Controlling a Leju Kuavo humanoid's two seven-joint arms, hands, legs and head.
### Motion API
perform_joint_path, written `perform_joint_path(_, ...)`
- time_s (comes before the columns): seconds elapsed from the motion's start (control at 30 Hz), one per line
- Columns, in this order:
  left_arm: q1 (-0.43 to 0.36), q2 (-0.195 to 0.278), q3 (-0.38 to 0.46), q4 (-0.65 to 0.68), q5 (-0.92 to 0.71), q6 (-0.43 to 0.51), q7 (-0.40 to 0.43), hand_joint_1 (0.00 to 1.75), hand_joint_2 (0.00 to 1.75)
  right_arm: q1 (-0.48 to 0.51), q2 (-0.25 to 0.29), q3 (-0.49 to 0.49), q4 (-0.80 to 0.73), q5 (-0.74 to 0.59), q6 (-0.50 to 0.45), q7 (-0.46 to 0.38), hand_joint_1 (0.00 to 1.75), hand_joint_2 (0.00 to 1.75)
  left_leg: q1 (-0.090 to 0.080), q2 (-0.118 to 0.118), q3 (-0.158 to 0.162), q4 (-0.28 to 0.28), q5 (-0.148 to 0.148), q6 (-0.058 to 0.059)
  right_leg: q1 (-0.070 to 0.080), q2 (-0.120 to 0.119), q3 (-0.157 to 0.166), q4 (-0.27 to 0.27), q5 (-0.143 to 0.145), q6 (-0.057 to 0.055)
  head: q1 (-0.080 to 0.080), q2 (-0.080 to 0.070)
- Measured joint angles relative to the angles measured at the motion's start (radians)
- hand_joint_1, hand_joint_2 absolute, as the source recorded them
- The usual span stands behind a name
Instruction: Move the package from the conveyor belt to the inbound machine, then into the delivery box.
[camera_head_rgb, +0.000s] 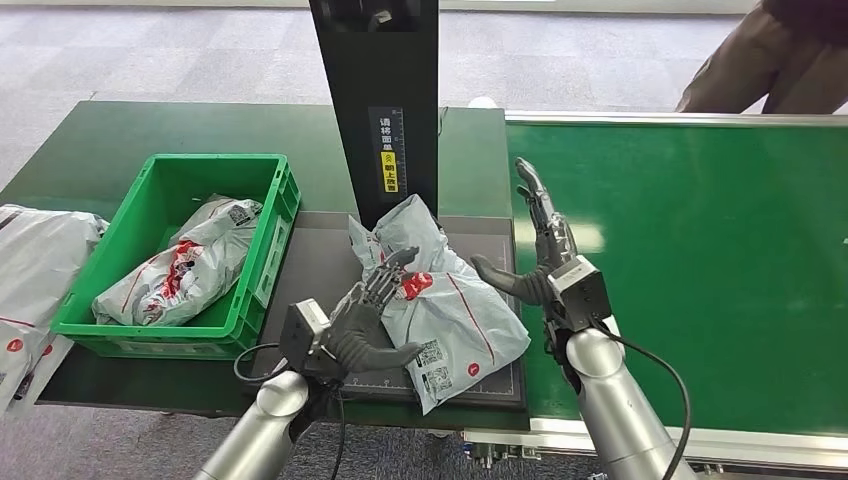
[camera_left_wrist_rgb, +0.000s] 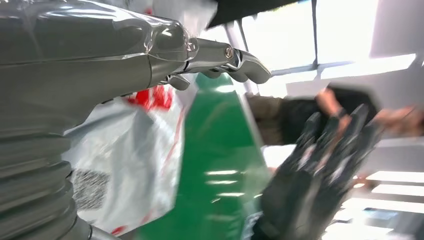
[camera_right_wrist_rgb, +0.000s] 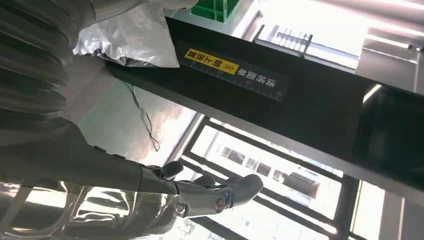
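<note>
Both our hands are open, left hand (camera_head_rgb: 365, 318) moving just over the grey package (camera_head_rgb: 445, 305) lying on the inbound machine's dark tray (camera_head_rgb: 320, 250), right hand (camera_head_rgb: 543, 255) spread beside it, green box (camera_head_rgb: 265, 240) further left.

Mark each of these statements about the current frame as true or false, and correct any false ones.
1. The grey package lies on the dark scanning platform. True.
2. The green crate is empty. False: it holds a wrapped parcel.
3. The right hand grips the package. False: its fingers are spread beside it, over the conveyor belt's edge.
4. The left hand moves just over the package's left side. True.
</note>
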Motion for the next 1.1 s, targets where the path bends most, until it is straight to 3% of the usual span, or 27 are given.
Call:
perform_joint_path(0.17,-0.014,0.014,-0.093,0.041,-0.183,-0.046,0.012,0.00,1.75,0.058,0.000,-0.026,-0.069,-0.005,0.023,-0.006,0.00,1.75,0.000,0.000,0.000,0.000,0.000,0.000,0.000,0.000,0.000,0.000,0.000,0.000,0.000,0.000)
perform_joint_path(0.2,-0.018,0.015,-0.109,0.052,-0.210,-0.046,0.020,0.27,1.75,0.067,0.000,-0.029,-0.080,-0.006,0.027,-0.005,0.00,1.75,0.000,0.000,0.000,0.000,0.000,0.000,0.000,0.000,0.000,0.000,0.000,0.000,0.000,0.000)
perform_joint_path(0.3,-0.035,0.014,-0.152,0.091,-0.287,-0.037,0.061,1.50,1.75,0.096,0.001,-0.039,-0.109,-0.006,0.038,0.001,0.00,1.75,0.000,0.000,0.000,0.000,0.000,0.000,0.000,0.000,0.000,0.000,0.000,0.000,0.000,0.000)
perform_joint_path(0.33,-0.040,0.013,-0.164,0.104,-0.309,-0.034,0.077,1.67,1.75,0.106,0.002,-0.043,-0.116,-0.006,0.042,0.004,0.00,1.75,0.000,0.000,0.000,0.000,0.000,0.000,0.000,0.000,0.000,0.000,0.000,0.000,0.000,0.000)
perform_joint_path(0.37,-0.045,0.012,-0.176,0.117,-0.330,-0.031,0.089,1.73,1.75,0.115,0.003,-0.047,-0.122,-0.005,0.046,0.007,0.00,1.75,0.000,0.000,0.000,0.000,0.000,0.000,0.000,0.000,0.000,0.000,0.000,0.000,0.000,0.000)
perform_joint_path(0.53,-0.065,0.000,-0.195,0.162,-0.395,0.005,0.113,1.75,1.75,0.153,0.009,-0.062,-0.137,0.008,0.086,0.016,0.00,1.75,0.000,0.000,0.000,0.000,0.000,0.000,0.000,0.000,0.000,0.000,0.000,0.000,0.000,0.000)
perform_joint_path(0.97,-0.042,-0.007,-0.122,0.160,-0.292,0.053,0.088,1.75,1.75,0.187,0.016,-0.075,-0.138,0.053,0.127,0.028,0.00,1.75,0.000,0.000,0.000,-0.001,0.000,0.000,0.000,0.000,0.000,0.000,0.000,0.000,0.000,0.000)
perform_joint_path(1.1,-0.027,-0.005,-0.096,0.140,-0.308,0.133,0.077,1.75,1.75,0.188,0.016,-0.076,-0.137,0.055,0.132,0.031,0.00,1.75,0.000,0.000,0.000,-0.001,0.000,0.000,0.000,0.000,0.000,0.001,0.000,0.000,0.000,0.000)
